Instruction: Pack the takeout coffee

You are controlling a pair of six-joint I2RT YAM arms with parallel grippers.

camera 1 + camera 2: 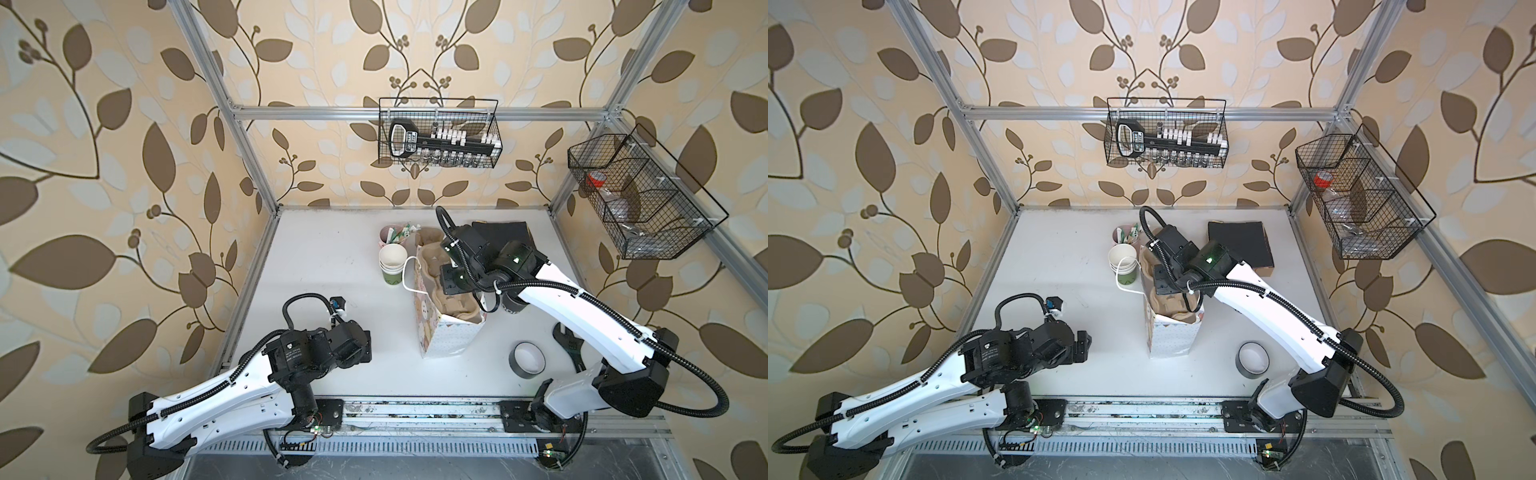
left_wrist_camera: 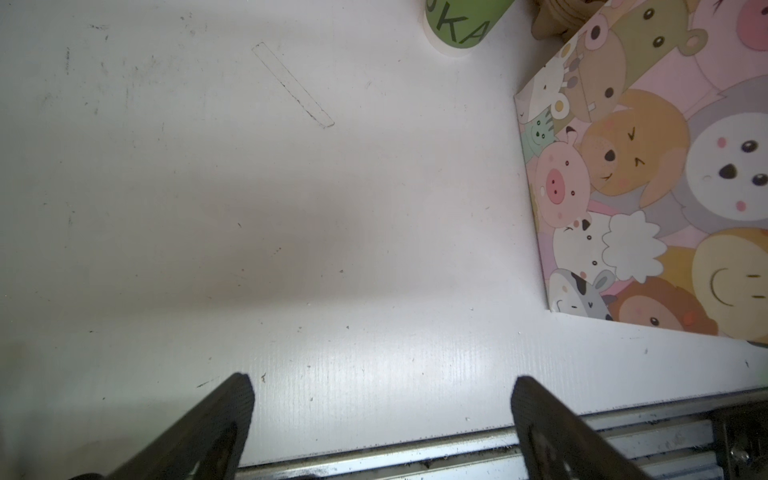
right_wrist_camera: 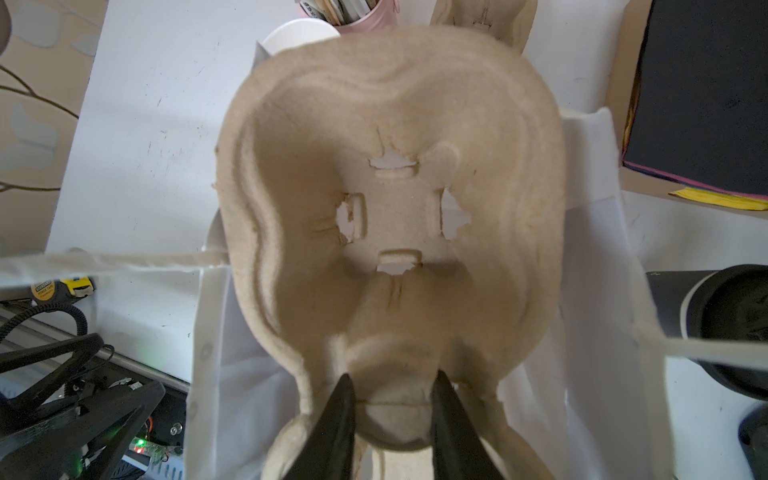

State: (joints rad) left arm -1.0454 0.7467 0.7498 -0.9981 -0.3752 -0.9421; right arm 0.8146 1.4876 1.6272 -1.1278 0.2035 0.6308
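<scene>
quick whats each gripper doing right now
left gripper: open, holding nothing.
right gripper: closed on the brown moulded-pulp cup carrier.

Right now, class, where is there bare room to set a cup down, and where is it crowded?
Free: the bare table left of the gift bag, bordered by the cup stack behind and the open left tool in front. Crowded: inside the bag, where the right tool grips the cup carrier; right of it, tape roll and takeout coffee.
</scene>
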